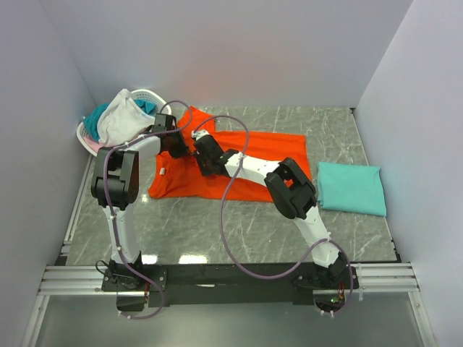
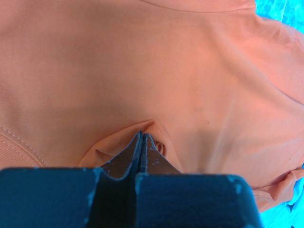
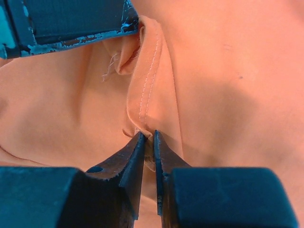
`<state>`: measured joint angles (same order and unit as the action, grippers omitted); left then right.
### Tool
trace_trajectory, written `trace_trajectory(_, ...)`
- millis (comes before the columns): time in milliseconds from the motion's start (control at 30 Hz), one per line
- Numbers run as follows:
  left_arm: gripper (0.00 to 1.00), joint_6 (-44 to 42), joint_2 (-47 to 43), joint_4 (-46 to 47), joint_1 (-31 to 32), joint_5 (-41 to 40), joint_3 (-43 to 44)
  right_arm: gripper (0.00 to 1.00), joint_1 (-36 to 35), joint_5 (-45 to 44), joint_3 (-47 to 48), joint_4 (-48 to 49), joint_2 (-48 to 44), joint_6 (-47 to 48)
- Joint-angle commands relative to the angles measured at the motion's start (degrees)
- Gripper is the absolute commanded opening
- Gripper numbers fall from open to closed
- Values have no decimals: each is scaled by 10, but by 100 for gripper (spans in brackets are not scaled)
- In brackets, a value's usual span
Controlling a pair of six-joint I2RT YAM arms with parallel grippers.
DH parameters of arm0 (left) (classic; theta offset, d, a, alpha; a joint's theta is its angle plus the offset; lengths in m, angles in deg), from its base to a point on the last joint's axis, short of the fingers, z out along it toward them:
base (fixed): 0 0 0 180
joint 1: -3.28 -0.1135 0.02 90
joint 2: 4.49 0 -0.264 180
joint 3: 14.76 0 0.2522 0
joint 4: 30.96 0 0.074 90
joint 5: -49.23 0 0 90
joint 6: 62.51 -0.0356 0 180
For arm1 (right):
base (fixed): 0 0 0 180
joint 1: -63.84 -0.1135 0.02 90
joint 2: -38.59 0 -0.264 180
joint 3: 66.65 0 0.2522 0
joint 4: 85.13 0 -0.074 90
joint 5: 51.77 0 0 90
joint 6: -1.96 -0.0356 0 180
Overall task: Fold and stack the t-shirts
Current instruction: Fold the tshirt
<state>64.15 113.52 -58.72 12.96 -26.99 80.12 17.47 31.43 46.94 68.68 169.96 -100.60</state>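
The left gripper point(image 2: 141, 135) and right gripper point(image 3: 148, 134) pinch the orange t-shirt point(image 1: 282, 148) near 10 o'clock; next, probably, lift and fold.

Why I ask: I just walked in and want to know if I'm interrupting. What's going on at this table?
Two robot arms are folding laundry. Both are pinching the orange t-shirt spread on the table. The left gripper is shut on a pucker of cloth, and the right gripper is shut on a stitched hem close beside it. A folded teal t-shirt lies to the right. The basket at far left holds more garments.
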Motion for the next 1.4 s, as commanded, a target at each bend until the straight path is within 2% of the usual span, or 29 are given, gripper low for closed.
trace_trajectory(0, 0, -12, -8, 16, -3, 14, 17, 19, -3, -24, -8, 27, -49, -4)
trace_trajectory(533, 0, -59, -9, -21, -2, 12, 65, 18, 36, 14, -70, 68, -105, -49)
trace_trajectory(1367, 1, -100, 56, -55, 3, 22, 156, 18, 91, 66, -73, 79, -84, -88)
